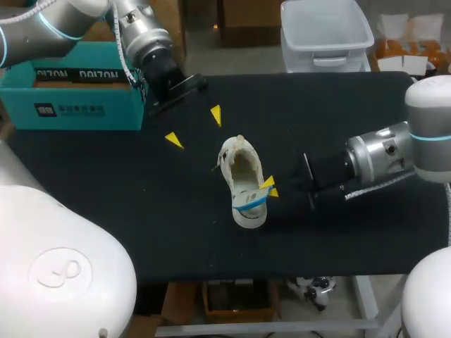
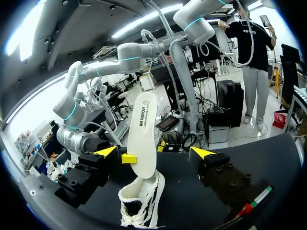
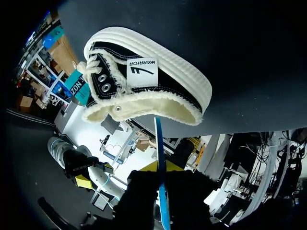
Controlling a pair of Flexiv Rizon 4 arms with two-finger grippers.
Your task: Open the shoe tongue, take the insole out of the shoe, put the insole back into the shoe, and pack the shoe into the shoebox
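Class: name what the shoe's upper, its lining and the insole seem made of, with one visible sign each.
On the shoe, the upper looks like matte black woven cloth, likely canvas, with shiny metal eyelets. The lining is cream fleece with a fuzzy, frayed edge. The insole is probably foam, with a smooth white face and a blue underside.

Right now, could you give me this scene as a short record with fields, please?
shoe: on the black table, near its middle
insole: upright, lower end just above the shoe
right gripper: jaws shut on the insole's edge
left gripper: jaws open, holding nothing, between shoebox and shoe
shoebox: teal, at the table's far left
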